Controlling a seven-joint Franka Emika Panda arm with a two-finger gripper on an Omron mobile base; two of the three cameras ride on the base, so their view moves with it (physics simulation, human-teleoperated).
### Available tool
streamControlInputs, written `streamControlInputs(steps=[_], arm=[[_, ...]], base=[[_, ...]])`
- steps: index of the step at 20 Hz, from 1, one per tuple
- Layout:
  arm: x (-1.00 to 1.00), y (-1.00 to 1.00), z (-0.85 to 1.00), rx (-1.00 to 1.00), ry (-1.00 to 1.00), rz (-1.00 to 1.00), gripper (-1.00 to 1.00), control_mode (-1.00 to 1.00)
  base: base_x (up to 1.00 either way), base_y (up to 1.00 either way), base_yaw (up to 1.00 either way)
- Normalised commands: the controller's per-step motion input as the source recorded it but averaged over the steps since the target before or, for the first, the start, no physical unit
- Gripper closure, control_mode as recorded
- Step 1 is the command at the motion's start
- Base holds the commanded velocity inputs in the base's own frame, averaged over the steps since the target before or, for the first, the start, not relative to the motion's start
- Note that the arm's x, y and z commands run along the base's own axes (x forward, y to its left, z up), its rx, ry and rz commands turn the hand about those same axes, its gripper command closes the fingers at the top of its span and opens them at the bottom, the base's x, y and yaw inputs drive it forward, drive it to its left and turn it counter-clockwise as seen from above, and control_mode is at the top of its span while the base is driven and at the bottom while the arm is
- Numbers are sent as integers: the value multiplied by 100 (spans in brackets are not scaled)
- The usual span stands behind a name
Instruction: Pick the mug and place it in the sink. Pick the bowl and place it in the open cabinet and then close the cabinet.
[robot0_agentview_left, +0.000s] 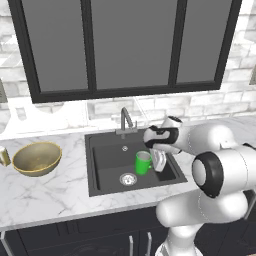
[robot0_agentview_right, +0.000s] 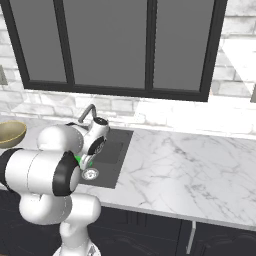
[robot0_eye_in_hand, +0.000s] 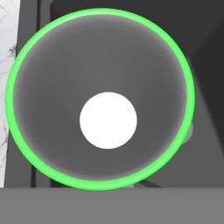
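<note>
no readable text, labels or signs

The countertop (robot0_agentview_left: 55, 187) is white marble with grey veining and a smooth, lightly polished finish. The sink (robot0_agentview_left: 107, 160) is a matt black basin; its drain (robot0_agentview_left: 128, 178) is bright steel, and the faucet (robot0_agentview_left: 126, 121) is grey brushed-looking metal. The mug (robot0_agentview_left: 143, 163) has a smooth bright green outside, plastic or glazed in look, and a pale matt inside with a white base disc (robot0_eye_in_hand: 108, 120). The bowl (robot0_agentview_left: 37, 158) is olive-gold with a dull metallic sheen and a lighter rim. The wall (robot0_agentview_left: 165, 104) is white brick, rough-faced. The window combines a matt black frame with flat grey panes. The arm (robot0_agentview_left: 220, 170) is glossy white plastic with dark joints.
</note>
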Motion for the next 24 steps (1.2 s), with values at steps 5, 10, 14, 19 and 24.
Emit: streamControlInputs(steps=[5,10,14,19,24], arm=[[0,7,-23,1,-1,0,100,-100],[0,21,-18,0,-3,0,100,-100],[9,18,-2,0,0,0,100,-100],[14,16,-2,0,0,0,100,-100],[16,14,-19,0,0,0,100,-100]], base=[[0,0,0],[0,0,0],[0,0,0],[0,0,0],[0,0,0]])
